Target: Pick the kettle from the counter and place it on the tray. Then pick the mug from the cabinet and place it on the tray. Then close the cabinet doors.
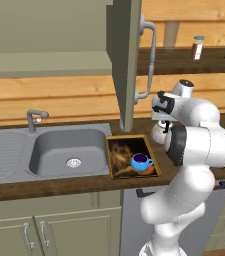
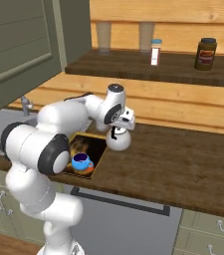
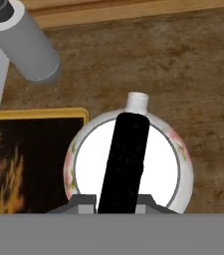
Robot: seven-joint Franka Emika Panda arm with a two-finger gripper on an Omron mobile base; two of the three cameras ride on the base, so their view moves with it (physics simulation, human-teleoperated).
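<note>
The kettle (image 3: pixel 158 169), white with a floral rim and a short spout, is on the dark wood counter (image 3: pixel 193 74) beside the tray's right corner. Its black arched handle (image 3: pixel 126 159) runs between my fingertips, and my gripper (image 3: pixel 116 201) is shut on it. In the right base view the gripper (image 2: pixel 114 130) sits directly above the kettle (image 2: pixel 118 142). The blue mug (image 1: pixel 141 162) stands on the near right part of the tray (image 1: pixel 121 155), also seen from the right as mug (image 2: pixel 81 161) and tray (image 2: pixel 86 144). An olive cabinet door (image 1: pixel 126 60) hangs open above the tray.
The grey sink (image 1: pixel 69 150) and tap (image 1: pixel 34 119) lie left of the tray. The open cabinet door's grey handle hangs above, beyond the tray. Two jars (image 2: pixel 156 51) (image 2: pixel 206 54) rest on the back shelf. The same open cabinet door (image 2: pixel 14 40) juts out at upper left in the right base view.
</note>
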